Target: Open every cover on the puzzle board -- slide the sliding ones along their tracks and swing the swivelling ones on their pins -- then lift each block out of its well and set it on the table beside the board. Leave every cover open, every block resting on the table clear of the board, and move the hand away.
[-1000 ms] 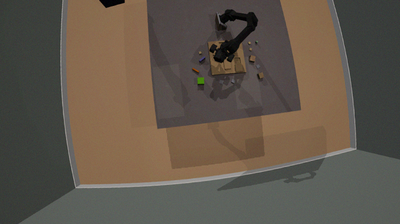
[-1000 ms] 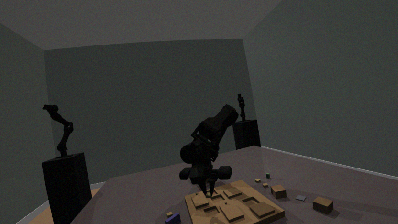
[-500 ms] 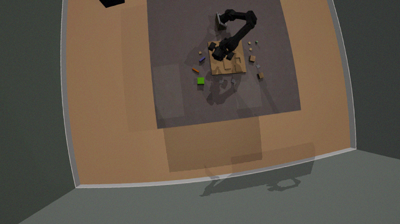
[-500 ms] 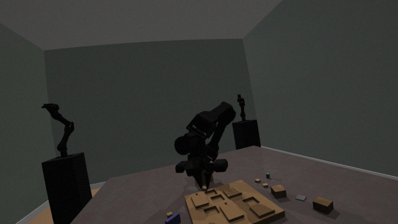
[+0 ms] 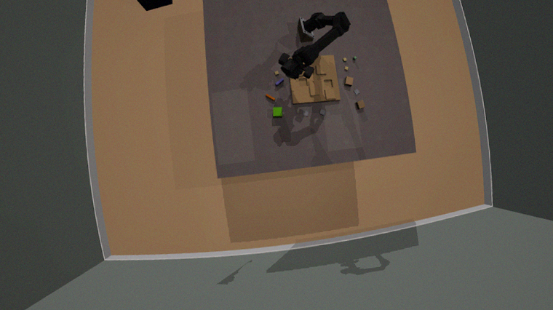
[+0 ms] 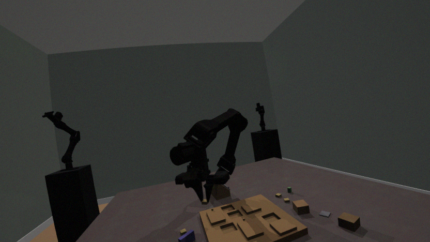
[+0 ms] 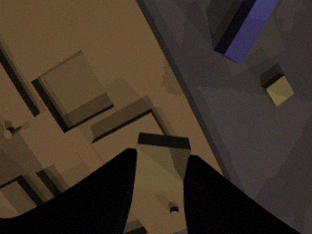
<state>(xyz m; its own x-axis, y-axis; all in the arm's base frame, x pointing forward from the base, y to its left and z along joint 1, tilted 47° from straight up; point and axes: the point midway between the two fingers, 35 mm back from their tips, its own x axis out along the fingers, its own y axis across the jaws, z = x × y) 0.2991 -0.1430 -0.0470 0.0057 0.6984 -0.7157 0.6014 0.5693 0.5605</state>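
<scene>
In the top view, left of the puzzle board, an orange narrow bar (image 5: 270, 97) lies on the grey-brown table (image 5: 234, 126) (image 6: 144, 204) (image 7: 225, 110), with a bright green square block (image 5: 277, 112) just below it in the picture. Above them are a small pale-yellow cube (image 5: 276, 72) (image 6: 183, 231) (image 7: 280, 91) and a purple rectangular bar (image 5: 279, 82) (image 6: 186, 236) (image 7: 250, 35), near each other but apart. In the exterior view, the black parallel-jaw gripper (image 5: 295, 68) (image 6: 204, 198) (image 7: 160, 161) points down at lower centre, its fingers clamped on a small pale-yellow block (image 6: 204, 201) (image 7: 157, 167). This block is off the table, near the board's far left corner. The tan flat puzzle board (image 5: 336, 92) (image 6: 263, 200) (image 7: 120, 25) fills the lower centre to right, its raised tan covers standing beside open square wells. Below the board in the top view lie two grey flat tiles (image 5: 306, 113). Farther right, apart from the board, are two little yellow pieces (image 5: 344, 59) (image 6: 278, 195), a small green cylinder (image 5: 354, 58) (image 6: 289, 189), a brown boxy block (image 5: 348, 80) (image 6: 301, 207), a thin grey tile (image 5: 356, 92) (image 6: 324, 213) and, toward the lower right, another brown block (image 5: 360, 105) (image 6: 349, 222)
</scene>
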